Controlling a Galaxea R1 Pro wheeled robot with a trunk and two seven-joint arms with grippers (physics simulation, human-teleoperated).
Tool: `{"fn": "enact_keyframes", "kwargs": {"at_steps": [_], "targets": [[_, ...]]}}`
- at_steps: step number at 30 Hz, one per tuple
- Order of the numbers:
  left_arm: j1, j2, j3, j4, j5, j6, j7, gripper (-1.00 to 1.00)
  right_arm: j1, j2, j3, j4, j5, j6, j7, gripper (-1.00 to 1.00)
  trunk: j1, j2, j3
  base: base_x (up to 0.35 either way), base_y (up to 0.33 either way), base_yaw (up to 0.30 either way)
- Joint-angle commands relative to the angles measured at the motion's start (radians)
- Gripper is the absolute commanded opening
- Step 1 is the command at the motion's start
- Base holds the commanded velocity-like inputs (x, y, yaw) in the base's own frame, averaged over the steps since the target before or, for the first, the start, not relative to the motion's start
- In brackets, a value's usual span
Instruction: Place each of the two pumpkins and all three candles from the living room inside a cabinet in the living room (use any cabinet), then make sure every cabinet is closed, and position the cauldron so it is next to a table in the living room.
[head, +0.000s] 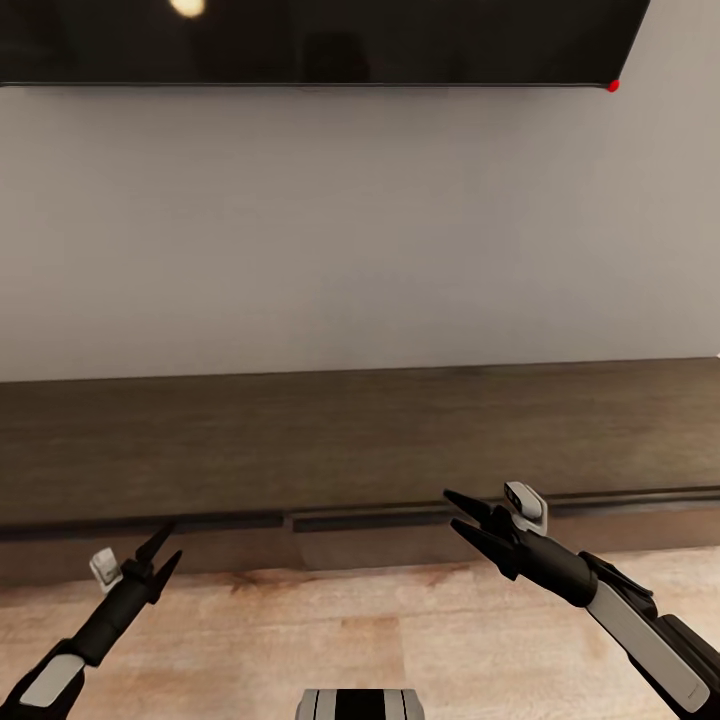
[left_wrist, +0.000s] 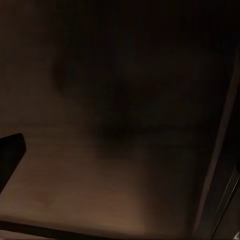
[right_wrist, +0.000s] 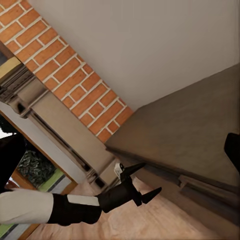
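Grey wall (head: 360, 230) behind, black screen (head: 320, 40) mounted above; pale wood floor (head: 300, 630) below. Cabinet (head: 360, 440): long, low, dark-brown, against the wall, both fronts shut. Left tool (head: 162, 556): fingers apart, just before the cabinet's left front. Right tool (head: 462, 512): fingers apart, near the right front. Brick pillar (right_wrist: 75, 75) beyond the cabinet's end.

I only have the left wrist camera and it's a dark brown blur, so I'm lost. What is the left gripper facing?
Observer: The head view puts the left gripper low in front of the cabinet, at its left-hand front.
Operator: Are the fronts shut?
Observer: Both look flush, and the seam between them lies to the right of your gripper.
Operator: Is it holding anything?
Observer: No. The right wrist view shows its fingers spread, with nothing between them.
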Motion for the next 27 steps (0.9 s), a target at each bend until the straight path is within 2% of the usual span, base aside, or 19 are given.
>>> {"fn": "enact_keyframes", "kwargs": {"at_steps": [1,11,27], "targets": [[-0.047,-0.001,0.001,0.002,-0.005,0.001,0.064,1.00,-0.001,-0.001,0.002,0.000,-0.011,0.011,0.002,1.00,0.000,0.000,-0.001,0.062,0.000,0.000],[-0.048,-0.001,0.001,0.003,-0.006,0.001,0.062,1.00,-0.001,-0.001,0.002,0.000,-0.011,0.011,0.003,1.00,0.000,0.000,-0.001,-0.072,0.000,0.000],[-0.047,0.000,0.001,0.002,-0.006,0.001,0.061,1.00,-0.001,-0.001,0.002,0.000,-0.011,0.011,0.003,1.00,0.000,0.000,-0.001,-0.004,0.000,0.000]]}}
